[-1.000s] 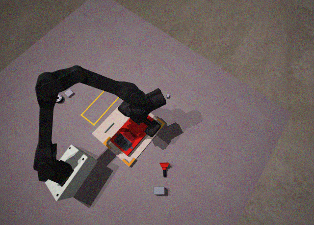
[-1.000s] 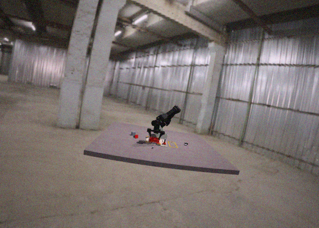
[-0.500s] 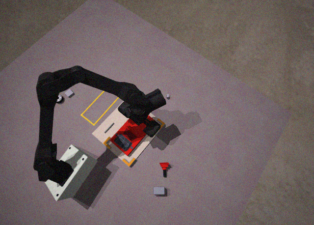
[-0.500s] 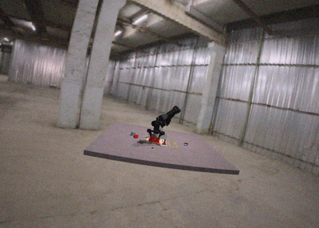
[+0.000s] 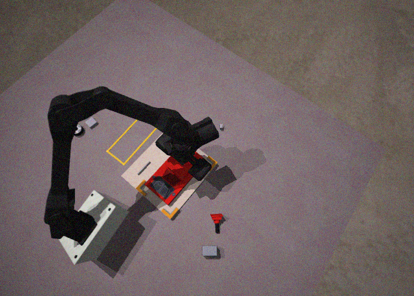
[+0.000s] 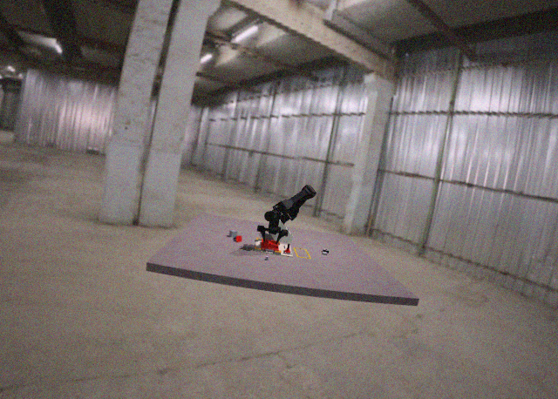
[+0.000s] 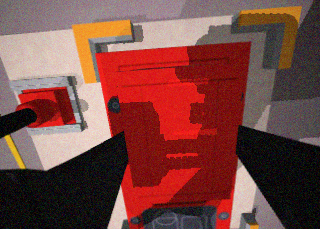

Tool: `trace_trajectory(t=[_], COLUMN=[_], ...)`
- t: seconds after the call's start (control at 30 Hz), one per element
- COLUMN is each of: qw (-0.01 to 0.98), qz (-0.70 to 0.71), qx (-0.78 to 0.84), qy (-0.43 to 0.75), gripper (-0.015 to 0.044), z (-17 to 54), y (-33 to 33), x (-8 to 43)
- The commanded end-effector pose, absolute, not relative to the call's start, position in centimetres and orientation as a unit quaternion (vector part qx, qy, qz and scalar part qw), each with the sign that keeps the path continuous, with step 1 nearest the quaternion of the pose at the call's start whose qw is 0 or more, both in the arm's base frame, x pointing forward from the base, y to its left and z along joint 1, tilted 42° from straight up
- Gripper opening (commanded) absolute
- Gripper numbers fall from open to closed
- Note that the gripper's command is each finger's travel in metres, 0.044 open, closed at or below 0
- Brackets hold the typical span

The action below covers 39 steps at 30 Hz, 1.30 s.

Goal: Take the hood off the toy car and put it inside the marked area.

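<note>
The toy car [image 5: 168, 200] [image 6: 268, 248] [image 7: 220, 52] is red and sits on a cream board [image 5: 132, 172] [image 7: 30, 54] between orange corner brackets. Its hood [image 7: 177, 131] is a flat red panel, lying level on the car as far as I can tell; the arm partly covers it in the top view. My gripper [image 5: 185, 161] [image 6: 271, 240] [image 7: 178, 133] points down over the car and is open above the hood, one finger at each long side. The marked area [image 5: 115, 158] [image 6: 309, 253] [image 7: 15, 151] is a yellow outline on the table beside the board.
A red piece [image 7: 62, 106] with a black handle stands in a grey holder on the board, near one finger. A red-and-black tool [image 5: 216, 216] and a grey block [image 5: 209, 251] lie off the board. Another block [image 5: 91, 122] and a round part [image 5: 78, 130] lie beyond the outline.
</note>
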<state>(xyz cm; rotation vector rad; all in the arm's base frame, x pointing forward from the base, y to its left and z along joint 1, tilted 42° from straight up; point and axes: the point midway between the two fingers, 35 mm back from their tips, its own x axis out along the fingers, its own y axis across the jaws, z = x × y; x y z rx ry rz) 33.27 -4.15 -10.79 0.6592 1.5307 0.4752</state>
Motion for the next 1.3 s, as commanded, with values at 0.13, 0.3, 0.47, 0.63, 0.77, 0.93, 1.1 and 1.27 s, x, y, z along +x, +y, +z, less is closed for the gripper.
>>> trace_trajectory(t=[0.13,0.3,0.47,0.63,0.77,0.93,1.1,1.27], qw=[0.649,0.649,0.649,0.649,0.649,0.649,0.649,0.649], qz=[0.209,0.209,0.209,0.209,0.209,0.209,0.209,0.209], qx=[0.288,0.288,0.288,0.288,0.288,0.288,0.288,0.288], qy=[0.672,0.672,0.672,0.673,0.673,0.673,0.673,0.673], gripper=[0.0000,0.0000,0.0000,0.0000,0.0000,0.0000,0.0000,0.0000], z=[-10.3,-10.1,-9.9,-9.6,-9.4,-9.2,-8.9,-8.7], y=[-4.6,-4.8,-5.0,-5.3,-5.4,-5.6,-5.9,-6.1], x=[33.3,33.3,33.3,33.3,33.3,33.3,33.3,33.3])
